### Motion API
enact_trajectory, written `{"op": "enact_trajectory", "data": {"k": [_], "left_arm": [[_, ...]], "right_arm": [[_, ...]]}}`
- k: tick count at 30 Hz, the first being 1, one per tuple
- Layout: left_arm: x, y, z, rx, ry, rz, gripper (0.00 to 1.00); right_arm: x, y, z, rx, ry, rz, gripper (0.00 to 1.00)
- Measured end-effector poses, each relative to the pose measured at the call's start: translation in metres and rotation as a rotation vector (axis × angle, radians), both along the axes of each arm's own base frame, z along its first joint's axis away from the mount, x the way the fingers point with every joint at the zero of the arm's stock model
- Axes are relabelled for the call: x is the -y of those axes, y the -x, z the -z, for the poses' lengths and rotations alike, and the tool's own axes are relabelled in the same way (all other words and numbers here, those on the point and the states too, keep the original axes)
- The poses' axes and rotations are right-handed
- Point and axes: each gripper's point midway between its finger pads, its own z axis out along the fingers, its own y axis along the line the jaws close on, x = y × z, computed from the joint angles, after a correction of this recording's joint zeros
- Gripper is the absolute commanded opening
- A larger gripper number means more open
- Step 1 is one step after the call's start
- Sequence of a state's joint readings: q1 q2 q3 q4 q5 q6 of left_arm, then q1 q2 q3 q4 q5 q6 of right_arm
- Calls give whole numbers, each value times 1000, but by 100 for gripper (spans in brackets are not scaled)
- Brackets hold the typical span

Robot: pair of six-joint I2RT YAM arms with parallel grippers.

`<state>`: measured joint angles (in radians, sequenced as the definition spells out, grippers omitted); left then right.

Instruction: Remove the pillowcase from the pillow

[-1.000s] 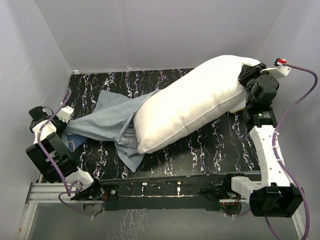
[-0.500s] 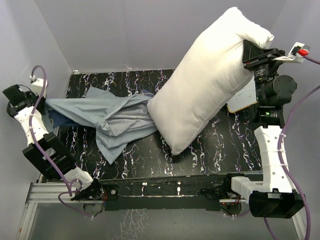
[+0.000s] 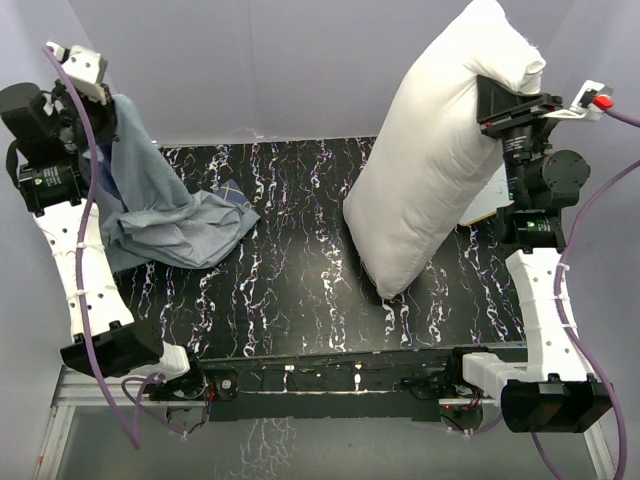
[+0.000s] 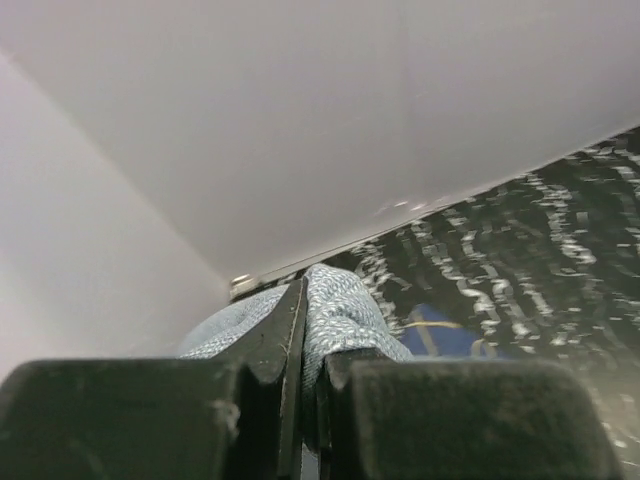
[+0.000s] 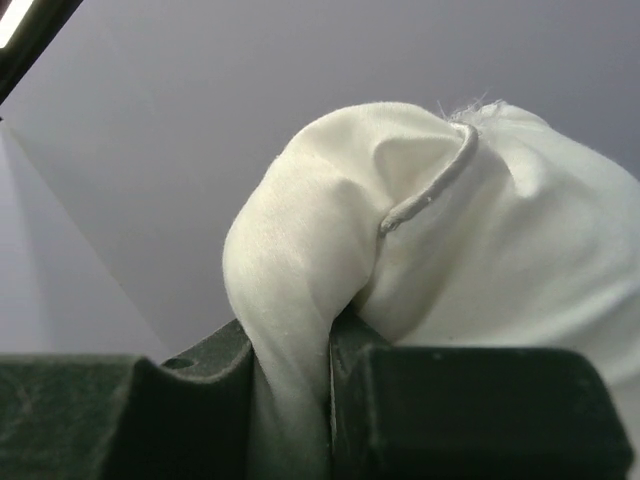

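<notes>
Pillow (image 3: 440, 170), plump smooth white, hangs pinched in right pincer (image 5: 290, 360); left pincer (image 4: 305, 340) pinches limp crumpled grey-blue pillowcase (image 3: 165, 215).

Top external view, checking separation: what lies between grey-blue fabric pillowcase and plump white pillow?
Bare black marbled table only between pillowcase and pillow, per top external view.

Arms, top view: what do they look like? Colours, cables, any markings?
The left arm and right arm have white links, bulky black joint housings and black bases. A purple cable runs along each. The left gripper and right gripper have blocky black fingers. Each wrist bears a white mount; the right one has a red tab. No readable markings.
</notes>
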<state>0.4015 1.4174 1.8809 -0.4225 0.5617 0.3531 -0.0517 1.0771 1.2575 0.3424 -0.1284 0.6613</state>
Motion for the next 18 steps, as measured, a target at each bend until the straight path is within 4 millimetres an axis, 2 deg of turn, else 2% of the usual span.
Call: {"op": "enact_trajectory", "data": {"k": [2, 3, 5, 6, 7, 8, 9, 11, 13, 14, 16, 18], "left_arm": [[29, -1, -3, -4, 27, 68, 0], [43, -2, 2, -24, 41, 104, 0], [69, -5, 23, -93, 68, 173, 0], [82, -6, 40, -144, 81, 208, 5], [96, -6, 61, -207, 96, 244, 16], [107, -6, 82, -266, 108, 274, 33], [119, -5, 108, -340, 121, 305, 46], [137, 1, 160, -490, 143, 350, 64], [143, 8, 203, -616, 161, 358, 79], [141, 10, 217, -655, 161, 350, 85], [137, 14, 232, -697, 150, 328, 92], [131, 13, 233, -692, 120, 304, 97]], "right_arm": [[-18, -1, 2, -3, -3, -45, 8], [-28, -1, 4, -5, -6, -69, 8], [-53, 1, 5, -3, -5, -125, 8], [-64, 2, 4, 2, -4, -148, 8], [-76, 2, 5, 6, -6, -169, 8], [-88, 3, 5, 8, -4, -190, 8], [-101, 4, 6, 11, -4, -214, 8], [-121, 4, 7, 19, -6, -244, 8], [-136, 0, 10, 22, -12, -265, 8], [-138, -2, 12, 19, -15, -262, 8], [-134, -9, 19, -2, -25, -225, 8], [-126, -10, 31, -23, -33, -182, 8]]}}
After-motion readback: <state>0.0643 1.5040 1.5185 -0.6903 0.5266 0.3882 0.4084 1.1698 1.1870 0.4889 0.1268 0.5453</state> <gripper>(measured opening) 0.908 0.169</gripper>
